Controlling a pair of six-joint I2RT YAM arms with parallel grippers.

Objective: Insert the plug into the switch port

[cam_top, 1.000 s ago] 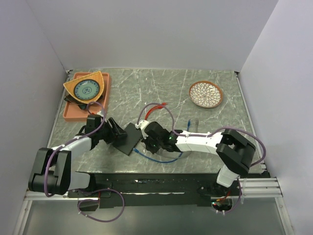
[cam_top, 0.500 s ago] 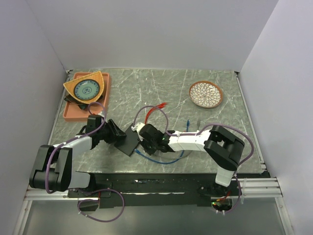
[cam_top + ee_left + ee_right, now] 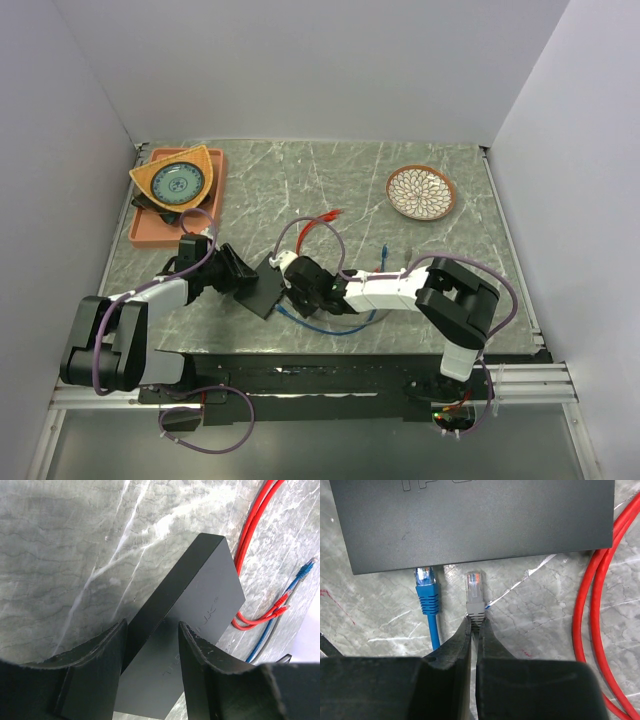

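Observation:
The switch is a flat black box point(image 3: 263, 286), also in the left wrist view point(image 3: 200, 595) and the right wrist view point(image 3: 470, 520). Its ports line the edge facing my right gripper and are hidden under the top face. My left gripper point(image 3: 243, 275) point(image 3: 152, 627) is shut on the box's left end, one finger on each side of its edge. My right gripper point(image 3: 296, 286) point(image 3: 475, 622) is shut on the boot of a grey plug point(image 3: 474, 592). The plug's clear tip points at the box edge, a small gap short of it.
A blue plug point(image 3: 426, 587) lies left of the grey one, its tip at the box edge. A red cable point(image 3: 320, 220) point(image 3: 585, 630) loops right of the box. A blue cable point(image 3: 330, 325) lies in front. A patterned bowl point(image 3: 421, 192) and an orange tray point(image 3: 150, 228) stand at the back.
My right gripper has moved left with the grey plug, close up to the box's port edge. The left gripper and the box have stayed put.

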